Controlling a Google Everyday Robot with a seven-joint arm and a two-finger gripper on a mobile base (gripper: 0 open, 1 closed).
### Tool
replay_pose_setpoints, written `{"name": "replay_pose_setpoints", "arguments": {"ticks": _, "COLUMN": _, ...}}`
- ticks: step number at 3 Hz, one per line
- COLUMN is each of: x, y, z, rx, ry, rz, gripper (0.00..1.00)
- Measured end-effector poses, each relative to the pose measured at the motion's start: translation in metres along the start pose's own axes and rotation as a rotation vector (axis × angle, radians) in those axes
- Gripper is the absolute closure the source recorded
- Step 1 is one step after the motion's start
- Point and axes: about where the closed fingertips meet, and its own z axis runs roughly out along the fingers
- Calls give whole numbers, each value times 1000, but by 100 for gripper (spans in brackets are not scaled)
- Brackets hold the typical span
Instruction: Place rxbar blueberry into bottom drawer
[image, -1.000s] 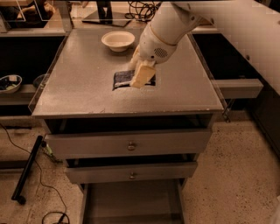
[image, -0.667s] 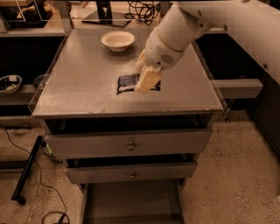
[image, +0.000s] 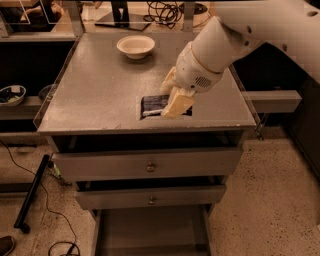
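The rxbar blueberry (image: 151, 104), a flat dark bar with pale lettering, is near the front middle of the grey cabinet top (image: 100, 95). My gripper (image: 169, 107) comes down from the upper right on a white arm and is shut on the bar's right end. Its cream fingers (image: 178, 102) cover that end. The bottom drawer (image: 150, 231) stands pulled out at the foot of the cabinet, directly below the bar, and shows as a shallow grey tray.
A white bowl (image: 135, 46) sits at the back of the cabinet top. Two upper drawers with round knobs (image: 150, 166) are slightly ajar. A shelf with a bowl (image: 11, 95) is at the left and a black cable (image: 35, 190) lies on the floor.
My gripper and the bar in it have moved together toward the front edge of the cabinet top. The bowl and the drawers have not moved.
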Motion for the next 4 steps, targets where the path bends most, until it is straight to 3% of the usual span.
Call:
{"name": "replay_pose_setpoints", "arguments": {"ticks": 1, "x": 3, "y": -1, "z": -3, "rx": 12, "ry": -9, "rz": -10, "gripper": 100}}
{"name": "replay_pose_setpoints", "arguments": {"ticks": 2, "x": 4, "y": 17, "z": -9, "rx": 40, "ry": -24, "rz": -12, "gripper": 100}}
{"name": "replay_pose_setpoints", "arguments": {"ticks": 4, "x": 25, "y": 78, "z": -13, "rx": 98, "ry": -27, "rz": 28, "gripper": 100}}
